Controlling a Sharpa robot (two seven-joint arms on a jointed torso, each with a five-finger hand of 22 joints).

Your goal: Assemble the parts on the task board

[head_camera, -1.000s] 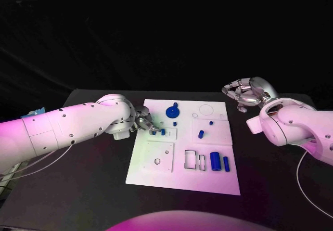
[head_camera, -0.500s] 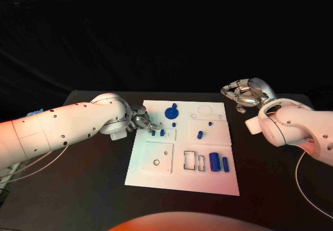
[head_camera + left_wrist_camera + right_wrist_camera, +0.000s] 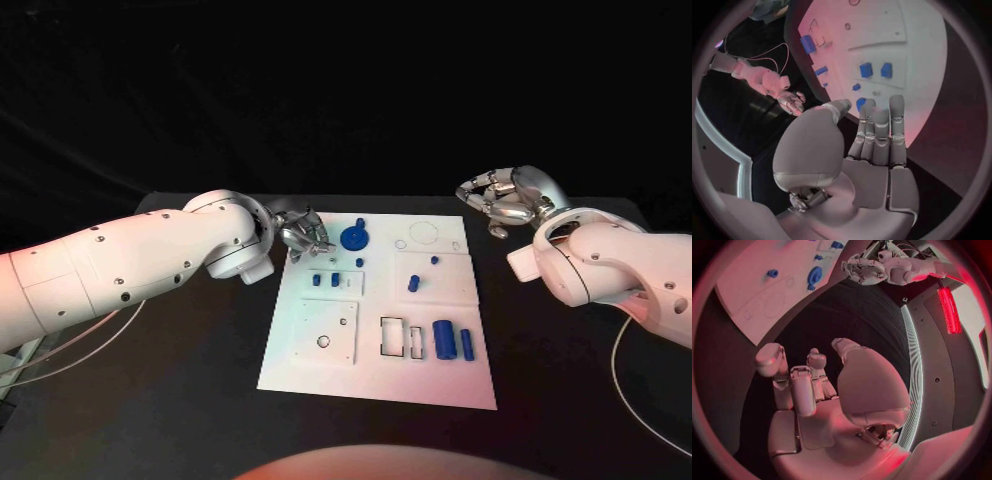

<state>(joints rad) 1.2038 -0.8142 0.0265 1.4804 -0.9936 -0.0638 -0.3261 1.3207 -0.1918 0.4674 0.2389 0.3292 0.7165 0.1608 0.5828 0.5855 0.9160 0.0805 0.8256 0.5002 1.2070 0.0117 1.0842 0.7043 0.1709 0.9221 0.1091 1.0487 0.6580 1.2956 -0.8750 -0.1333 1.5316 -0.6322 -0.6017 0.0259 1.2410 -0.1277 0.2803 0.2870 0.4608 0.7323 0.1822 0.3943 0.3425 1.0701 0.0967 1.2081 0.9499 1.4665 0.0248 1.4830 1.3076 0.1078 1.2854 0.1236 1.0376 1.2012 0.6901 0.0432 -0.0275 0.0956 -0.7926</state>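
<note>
The white task board [image 3: 378, 310] lies in the middle of the black table. On it are a blue round disc [image 3: 355, 237], two small blue blocks [image 3: 327, 281] side by side, a blue peg [image 3: 414, 282] and two blue cylinders [image 3: 454, 340]. My left hand [image 3: 300, 238] hovers at the board's far left corner, beside the disc, fingers partly bent and holding nothing. The left wrist view shows that left hand [image 3: 873, 135] above the board [image 3: 911, 45] and the two blocks [image 3: 876, 70]. My right hand [image 3: 505, 200] hangs off the board's far right side, fingers loosely bent and holding nothing.
Black table [image 3: 562, 380] surrounds the board on all sides. The board has rectangular cut-outs [image 3: 404, 335] near the cylinders and a square plate [image 3: 329, 328] at its near left. In the right wrist view, my left hand [image 3: 870, 267] shows beyond the board [image 3: 754, 290].
My left hand has drawn back from the two small blocks toward the board's far left corner. My right hand has hardly moved.
</note>
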